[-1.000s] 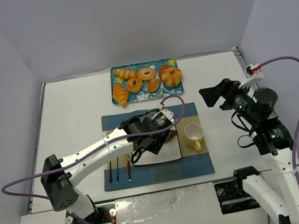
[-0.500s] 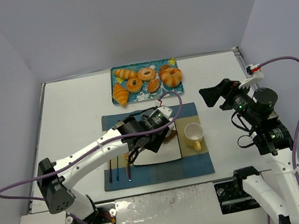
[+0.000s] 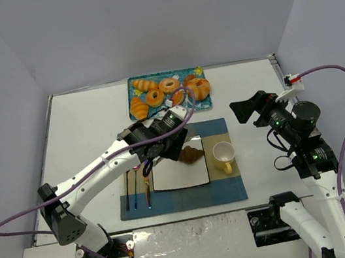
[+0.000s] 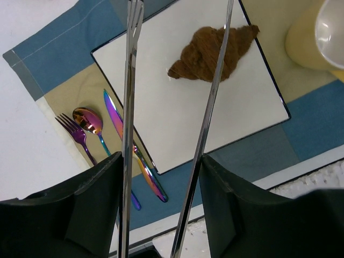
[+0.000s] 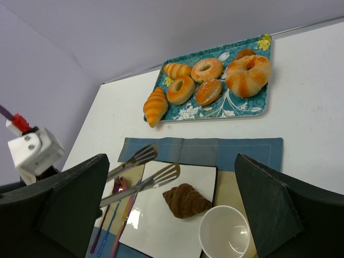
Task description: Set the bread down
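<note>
Tabletop (image 3: 80, 131), white, carries everything. At its near middle lies a blue and tan placemat (image 3: 229, 191). At the far edge a patterned tray (image 3: 197, 72) holds orange buns, rings and rolls, well apart from the work.

On the placemat sits a square white plate (image 3: 180, 177). Above the plate's far left corner hangs the left gripper (image 4: 159, 166). Its fingers (image 4: 80, 199) are spread, and the two arms of a pair of metal tongs (image 4: 128, 107) lie along their inner faces. The tong blades stand apart with nothing between them. The right gripper (image 3: 243, 109) is off to the right of the placemat, spread wide and empty, farther from the bread than the left.

A yellow mug (image 3: 224, 154) stands just beside the plate's right edge.

The brown croissant (image 3: 191, 154) rests on the plate's far right part, to the right of the tong tips and apart from them. Its long axis slants toward the mug. The placing looks done. Drawing the tongs away should go up and leftward, since the mug and croissant crowd the right side.

Left of the plate lie a knife (image 4: 121, 134), a spoon (image 4: 88, 121) and a fork (image 4: 75, 134), side by side under the arm's path.
</note>
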